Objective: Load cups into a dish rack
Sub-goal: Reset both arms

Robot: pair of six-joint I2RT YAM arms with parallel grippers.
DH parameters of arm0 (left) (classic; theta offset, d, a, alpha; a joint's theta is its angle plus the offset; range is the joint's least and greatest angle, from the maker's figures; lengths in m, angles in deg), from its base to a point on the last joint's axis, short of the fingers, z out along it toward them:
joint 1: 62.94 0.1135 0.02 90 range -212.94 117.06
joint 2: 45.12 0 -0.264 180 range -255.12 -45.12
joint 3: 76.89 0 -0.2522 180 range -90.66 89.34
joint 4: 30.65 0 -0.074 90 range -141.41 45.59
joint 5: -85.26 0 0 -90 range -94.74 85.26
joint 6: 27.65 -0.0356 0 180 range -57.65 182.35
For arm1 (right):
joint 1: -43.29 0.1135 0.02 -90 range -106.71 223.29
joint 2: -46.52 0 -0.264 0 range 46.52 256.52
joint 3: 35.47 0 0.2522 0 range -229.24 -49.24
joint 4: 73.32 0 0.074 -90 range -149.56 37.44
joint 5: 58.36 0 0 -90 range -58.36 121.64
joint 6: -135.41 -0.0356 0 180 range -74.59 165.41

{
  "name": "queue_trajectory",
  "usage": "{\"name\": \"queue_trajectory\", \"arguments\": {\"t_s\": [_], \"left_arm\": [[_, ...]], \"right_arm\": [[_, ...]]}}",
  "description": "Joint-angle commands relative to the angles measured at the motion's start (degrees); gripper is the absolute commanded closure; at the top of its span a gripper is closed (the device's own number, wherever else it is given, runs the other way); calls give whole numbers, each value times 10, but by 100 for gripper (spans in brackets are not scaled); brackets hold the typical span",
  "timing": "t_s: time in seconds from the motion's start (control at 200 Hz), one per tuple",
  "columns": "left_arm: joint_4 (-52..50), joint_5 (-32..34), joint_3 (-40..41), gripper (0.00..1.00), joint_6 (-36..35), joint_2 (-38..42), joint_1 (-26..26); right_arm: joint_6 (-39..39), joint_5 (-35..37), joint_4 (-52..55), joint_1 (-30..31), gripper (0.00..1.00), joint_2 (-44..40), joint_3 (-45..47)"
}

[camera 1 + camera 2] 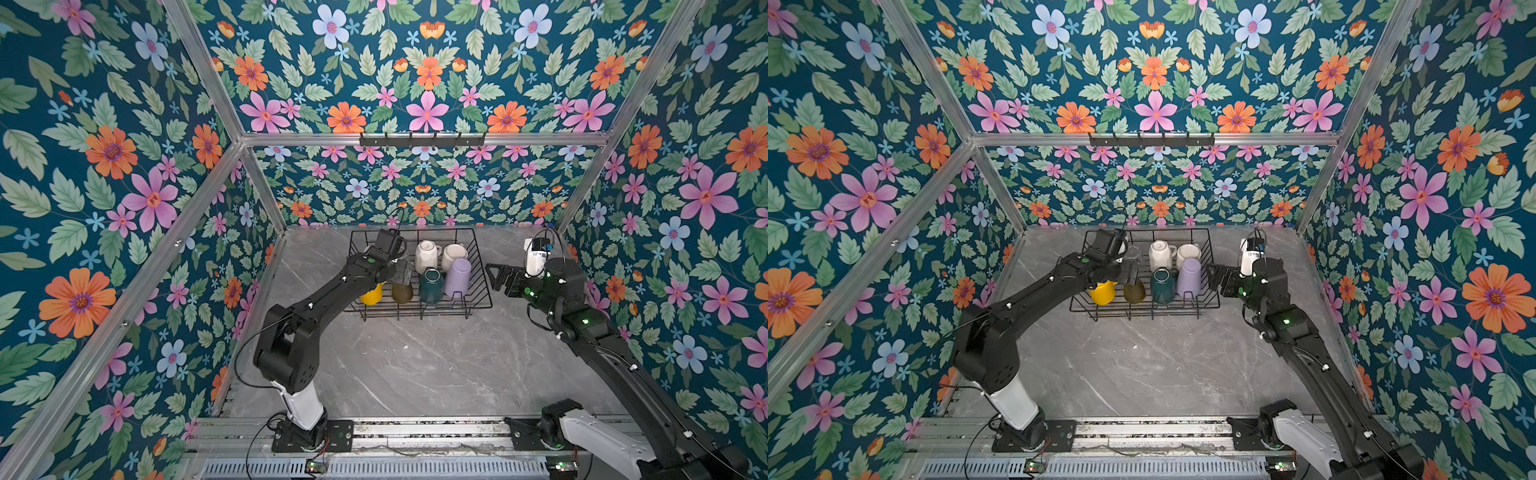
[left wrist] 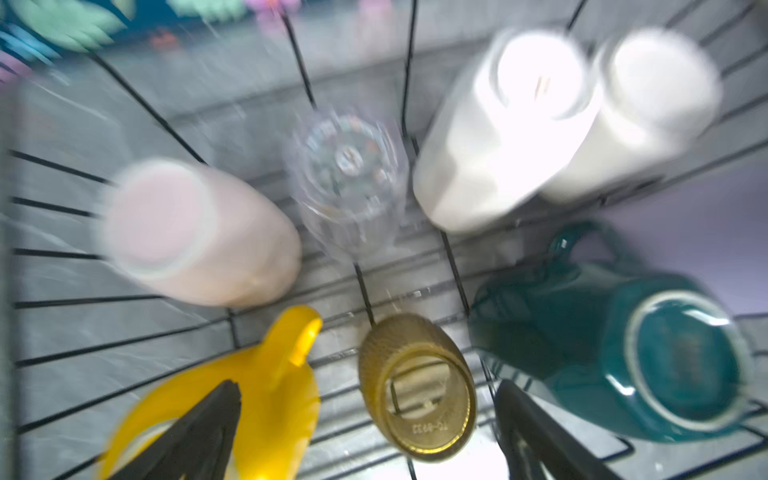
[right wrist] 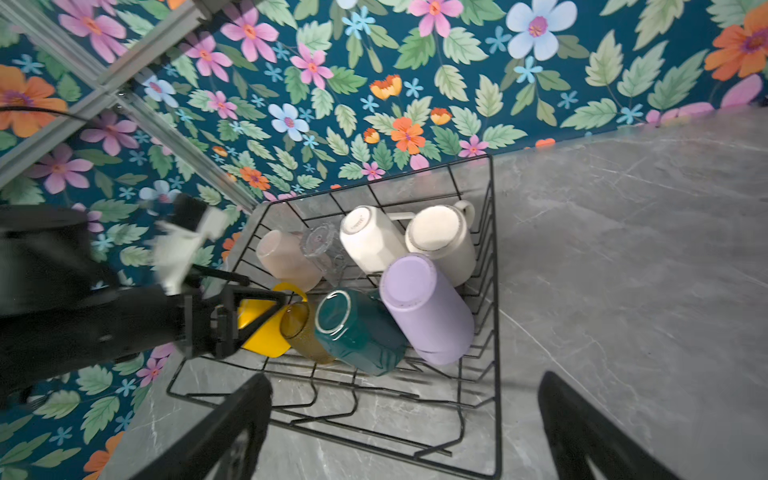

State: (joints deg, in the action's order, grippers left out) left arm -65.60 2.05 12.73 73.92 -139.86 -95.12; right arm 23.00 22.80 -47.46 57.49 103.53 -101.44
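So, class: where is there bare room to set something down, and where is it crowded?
Free: the near strip of the dish rack, in front of the olive tumbler and green mug; the table in front of the rack. Crowded: the rack's far part, cups packed together.

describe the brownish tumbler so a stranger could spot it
Find the black wire dish rack at the far end of the grey table. In its row nearest the robot, the tumbler sits base up between the yellow mug and the dark green mug. Unlike them it is translucent olive-brown, textured and handleless.
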Motion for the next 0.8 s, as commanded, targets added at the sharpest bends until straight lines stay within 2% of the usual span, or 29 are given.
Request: {"name": "queue_trajectory", "arguments": {"t_s": [0.0, 0.11, 0.2, 0.305, 0.42, 0.59, 0.625, 0.8], "left_arm": [[164, 84, 74, 1, -15, 75, 9], [299, 81, 188, 0, -23, 172, 46], [372, 88, 270, 1, -23, 236, 88], [487, 124, 390, 1, -41, 292, 133], [625, 138, 515, 1, -58, 331, 171], [708, 169, 598, 1, -73, 302, 215], [726, 169, 611, 1, -65, 286, 226], [858, 126, 678, 1, -48, 213, 278]], "right_arm": [[10, -51, 12, -32, 1, 19, 7], [43, 1, 1, -49, 1, 38, 29], [70, 52, -28, -59, 1, 47, 56], [104, 118, -99, -70, 1, 61, 109], [114, 132, -201, -103, 1, 89, 166], [161, 168, -333, -109, 1, 149, 212], [167, 167, -307, -109, 1, 155, 199], [187, 176, -345, -116, 1, 158, 230]]}}
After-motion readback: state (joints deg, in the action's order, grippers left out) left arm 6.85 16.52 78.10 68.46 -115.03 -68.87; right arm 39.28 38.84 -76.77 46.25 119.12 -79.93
